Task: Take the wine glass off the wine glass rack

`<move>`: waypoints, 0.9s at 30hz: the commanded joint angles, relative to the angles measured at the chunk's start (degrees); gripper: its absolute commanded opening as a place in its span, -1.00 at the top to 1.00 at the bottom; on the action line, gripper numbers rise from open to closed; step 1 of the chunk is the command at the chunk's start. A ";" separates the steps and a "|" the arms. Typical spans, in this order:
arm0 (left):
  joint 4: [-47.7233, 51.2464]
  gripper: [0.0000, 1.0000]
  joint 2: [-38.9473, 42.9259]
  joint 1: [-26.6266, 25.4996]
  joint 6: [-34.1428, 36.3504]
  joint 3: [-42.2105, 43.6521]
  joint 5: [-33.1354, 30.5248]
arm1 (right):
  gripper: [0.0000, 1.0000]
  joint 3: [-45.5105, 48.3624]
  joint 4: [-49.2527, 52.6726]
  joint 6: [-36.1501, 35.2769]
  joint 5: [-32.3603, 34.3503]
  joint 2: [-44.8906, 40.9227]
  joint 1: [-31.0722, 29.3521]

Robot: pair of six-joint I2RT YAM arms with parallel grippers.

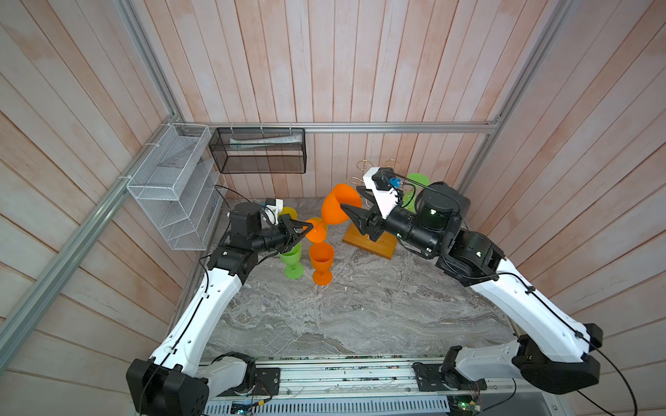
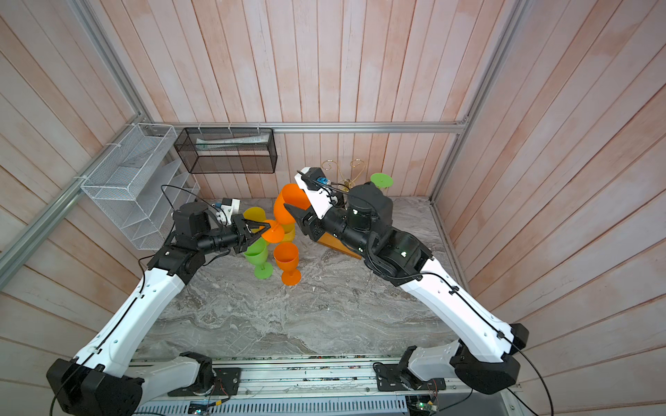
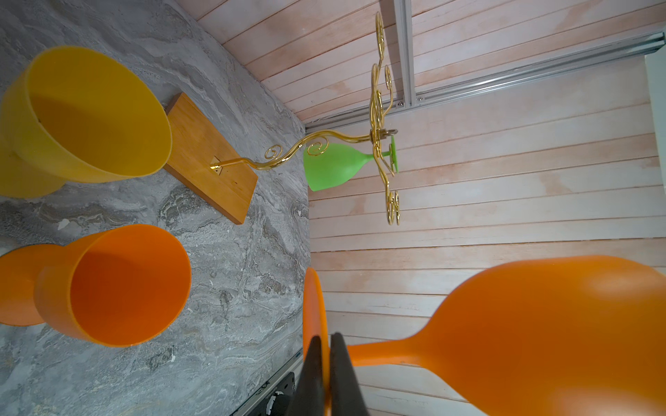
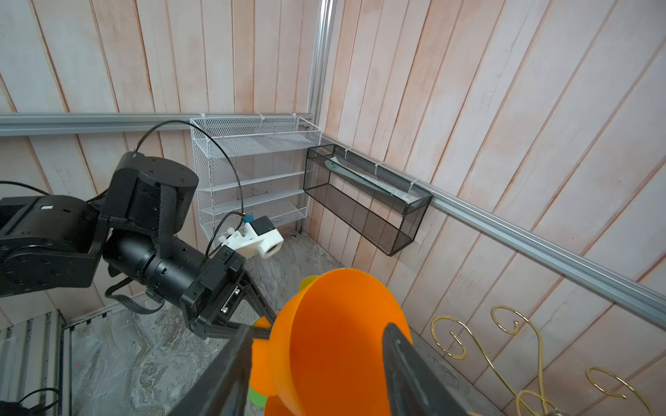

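An orange wine glass (image 1: 338,205) (image 2: 288,205) hangs tilted in the air, left of the wine glass rack. The rack is gold wire (image 3: 288,155) (image 4: 504,324) on a wooden base (image 1: 371,241) (image 2: 340,245). My left gripper (image 1: 310,227) (image 3: 326,338) is shut on the glass's flat foot (image 3: 315,306). My right gripper (image 1: 349,197) (image 4: 320,327) stands open with its jaws either side of the bowl (image 4: 335,331); a gap shows beside one finger (image 4: 234,360). A green wine glass (image 1: 416,180) (image 3: 335,165) hangs upside down on the rack's far side.
Four glasses stand on the marble table (image 1: 342,317) below the held glass: two yellow (image 1: 288,212) (image 3: 90,115), one green (image 1: 291,257) and one orange (image 1: 321,259) (image 3: 119,284). A white mesh basket (image 1: 169,187) and a black mesh basket (image 1: 259,151) hang on the walls at the back left.
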State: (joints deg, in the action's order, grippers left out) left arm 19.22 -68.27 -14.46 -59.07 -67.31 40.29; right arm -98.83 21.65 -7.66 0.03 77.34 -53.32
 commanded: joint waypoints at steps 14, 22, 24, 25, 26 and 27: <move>2.64 1.00 2.86 0.69 6.98 -2.30 -3.72 | 1.00 -9.17 10.21 0.61 -7.41 6.75 0.43; 15.61 -0.36 1.46 0.75 17.62 -9.54 -16.39 | 1.00 -7.38 11.91 0.85 -4.83 4.63 -0.65; 19.09 -0.64 0.52 0.95 20.24 -11.04 -20.25 | 1.00 -6.24 12.27 0.66 -3.23 3.89 -2.04; 20.95 -0.76 -0.19 1.13 21.53 -12.00 -22.52 | 1.00 -5.45 12.27 0.56 -2.64 3.42 -2.76; 22.47 -0.87 -0.78 1.10 22.78 -12.79 -24.59 | 1.00 -4.56 12.07 0.61 -1.96 2.92 -3.50; 23.28 -0.94 -1.33 1.28 23.68 -13.48 -25.74 | 1.00 -3.79 11.94 0.78 -1.49 2.46 -4.00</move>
State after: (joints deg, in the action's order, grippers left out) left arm 35.77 -68.10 -13.67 -40.86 -78.85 22.20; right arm -104.16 32.88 -6.28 -4.23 82.00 -55.68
